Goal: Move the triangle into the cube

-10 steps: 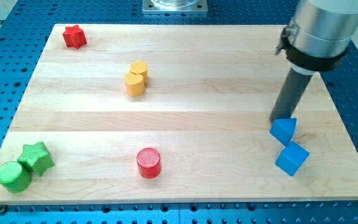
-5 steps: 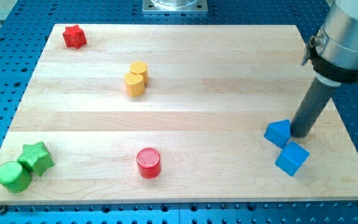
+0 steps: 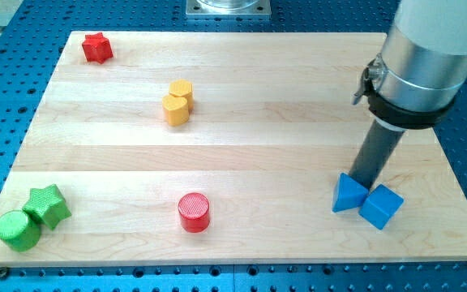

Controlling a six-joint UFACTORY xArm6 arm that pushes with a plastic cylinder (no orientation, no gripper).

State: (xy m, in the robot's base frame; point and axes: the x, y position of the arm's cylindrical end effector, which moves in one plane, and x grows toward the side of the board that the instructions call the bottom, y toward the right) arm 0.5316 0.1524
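Where my tip [image 3: 364, 184] meets smooth wood, blue triangle [image 3: 347, 195] touches blue cube [image 3: 380, 206]; no pincer.

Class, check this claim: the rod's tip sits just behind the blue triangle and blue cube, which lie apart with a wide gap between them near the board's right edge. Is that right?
One detail is wrong. In the camera view the blue triangle and blue cube touch, with no wide gap. The rest holds: my tip sits just behind them, near the board's right edge.

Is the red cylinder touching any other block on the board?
No, the red cylinder stands alone near the view's bottom, well apart from every other block.
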